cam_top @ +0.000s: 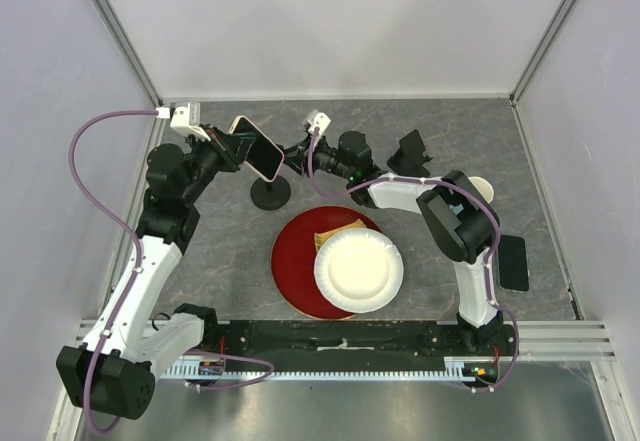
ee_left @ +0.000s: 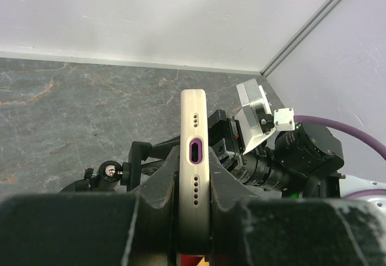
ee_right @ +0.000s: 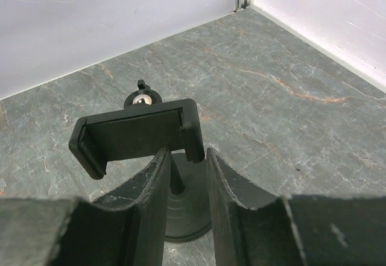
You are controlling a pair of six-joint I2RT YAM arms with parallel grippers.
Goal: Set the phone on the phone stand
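Left end effector (ee_left: pixel 194 178) clamps phone (ee_left: pixel 194 121); right end effector (ee_right: pixel 184 157), narrow, straddles stand (ee_right: pixel 136 134) at phone's 6 o'clock, grip unclear. Off-centre lowering could topple stand.

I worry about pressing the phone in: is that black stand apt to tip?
Likely tippy: the phone stand carries a wide clamp on a thin post over a small round base. It looks light, so a push may slide it. The right gripper straddling the post should steady it.
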